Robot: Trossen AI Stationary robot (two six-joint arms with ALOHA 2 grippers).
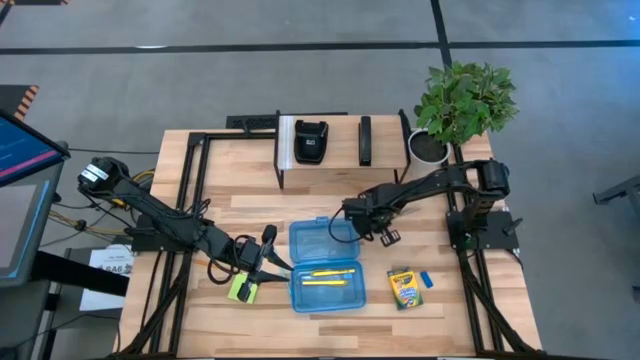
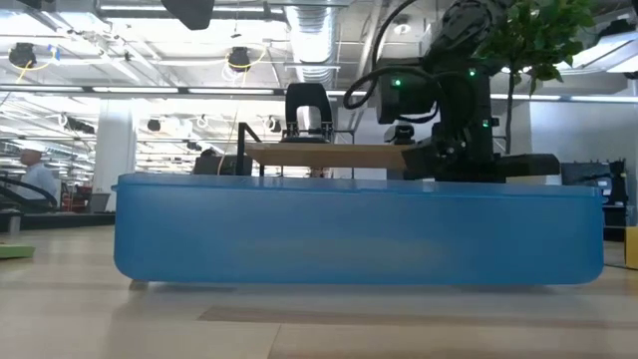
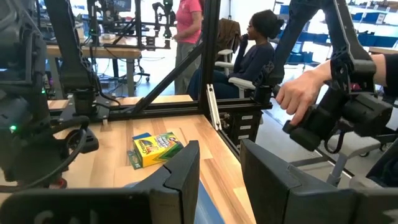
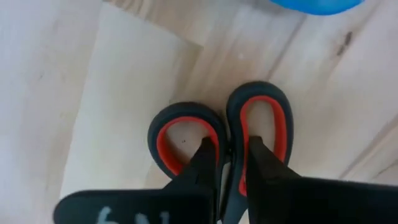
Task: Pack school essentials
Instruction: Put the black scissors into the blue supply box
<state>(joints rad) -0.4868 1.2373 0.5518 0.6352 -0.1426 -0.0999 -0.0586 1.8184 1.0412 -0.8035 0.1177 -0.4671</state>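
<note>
Red-handled scissors (image 4: 221, 146) — right end effector (image 4: 231, 163) closing

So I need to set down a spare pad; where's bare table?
Bare wood: behind the blue box, toward the shelf; also right of the eraser. Crowded: left hand with the sticky notes; right hand at the scissors.

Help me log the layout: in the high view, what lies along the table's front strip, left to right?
Sticky-note pad → left gripper → blue box holding pencils → crayon box → blue eraser.
</note>
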